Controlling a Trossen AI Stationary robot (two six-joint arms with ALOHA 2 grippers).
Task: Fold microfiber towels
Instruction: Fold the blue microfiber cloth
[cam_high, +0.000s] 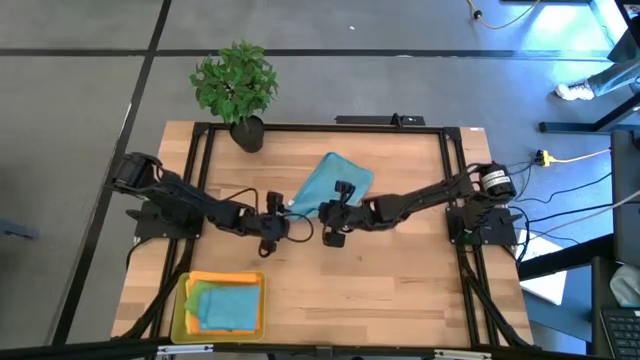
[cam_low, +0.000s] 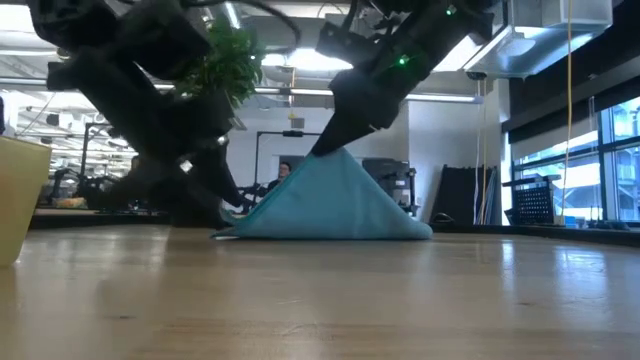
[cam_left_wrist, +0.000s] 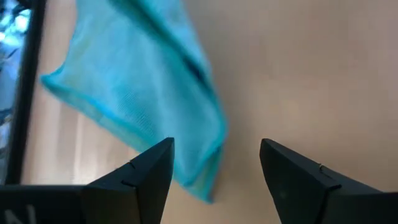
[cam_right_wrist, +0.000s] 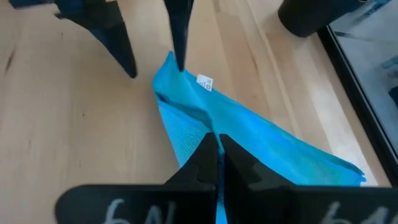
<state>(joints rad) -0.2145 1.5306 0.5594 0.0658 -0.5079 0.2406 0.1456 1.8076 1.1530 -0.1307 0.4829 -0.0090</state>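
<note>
Right gripper (cam_high: 335, 212) is pinched tight on the teal-blue towel (cam_high: 330, 182), fingers closed on a fold of cloth and pulling it up into a tent, with the peak right at the fingertips in the low view. That towel sits on the wooden table (cam_high: 400, 290) a little way in front of the potted plant (cam_high: 237, 88), its far edge trailing off away from the plant's side. And here is the left gripper (cam_high: 271, 232), just beside the towel's near corner, on the side away from the right arm; its fingers (cam_left_wrist: 134, 180) are spread wide, holding nothing, with the corner hanging between them and the tabletop showing through the gap.

Look how the cloth behaves: it drapes straight off the pinch point, slack and limp, no stiffness at all. Light stuff, soft, and it looks grippy rather than slick, so a closed pinch should hold it fine. The catch is that it sags and bunches wherever it isn't held, so a mid-cloth grab gives a crumpled peak, not a clean fold. Best hold, I'd say, is at the corners or along the stitched hem, where the small white label (cam_right_wrist: 204, 81) shows.

Well away from the plant, at the table's near left corner, the yellow tray (cam_high: 181, 305) holds an orange towel (cam_high: 245, 282) with another teal-blue towel (cam_high: 228, 306) on top.
</note>
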